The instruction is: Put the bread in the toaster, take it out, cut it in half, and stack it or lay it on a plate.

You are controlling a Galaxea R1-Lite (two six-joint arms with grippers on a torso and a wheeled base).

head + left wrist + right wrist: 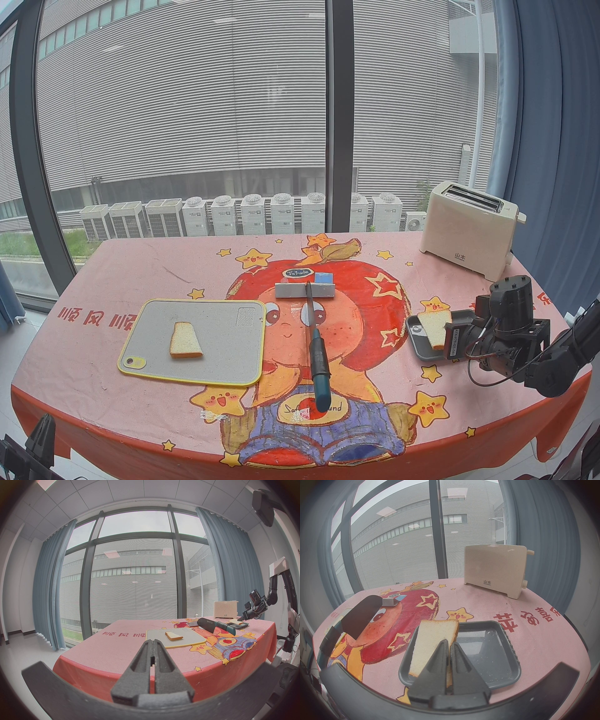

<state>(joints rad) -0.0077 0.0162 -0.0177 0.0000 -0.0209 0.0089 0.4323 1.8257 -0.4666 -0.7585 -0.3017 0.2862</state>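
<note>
Right wrist view gives you the right gripper [448, 644], fingers [436, 664] pressed together, over the half slice of bread [431, 639] in the grey tray [490, 655]; they hide its near edge, so contact is unclear. Your left gripper [153, 642], also closed, sits short of the table [118, 645]; the other half [185, 341] lies on the cutting board [231, 340].
</note>
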